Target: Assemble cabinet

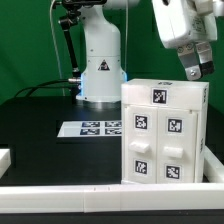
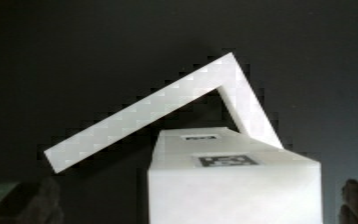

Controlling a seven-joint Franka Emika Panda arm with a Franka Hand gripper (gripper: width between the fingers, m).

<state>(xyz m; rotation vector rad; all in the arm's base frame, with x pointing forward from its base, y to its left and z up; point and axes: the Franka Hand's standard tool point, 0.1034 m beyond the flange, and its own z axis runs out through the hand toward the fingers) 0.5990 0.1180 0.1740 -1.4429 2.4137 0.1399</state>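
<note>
The cabinet [image 1: 165,132] is a white box standing upright at the exterior view's right, with black-and-white tags on its top and front and drawer-like panels. My gripper [image 1: 200,70] hangs just above the cabinet's top, near its far right corner. In the wrist view the cabinet's tagged top [image 2: 229,178] lies between my two dark fingertips [image 2: 19,200]. The gripper [image 2: 190,205] is open and holds nothing. Whether the fingers touch the box cannot be told.
The marker board [image 1: 95,128] lies flat on the black table left of the cabinet. A long white border rail [image 1: 100,190] runs along the front and right edges; its corner shows in the wrist view [image 2: 176,100]. The robot base [image 1: 100,65] stands behind. A small white piece [image 1: 5,157] lies at far left.
</note>
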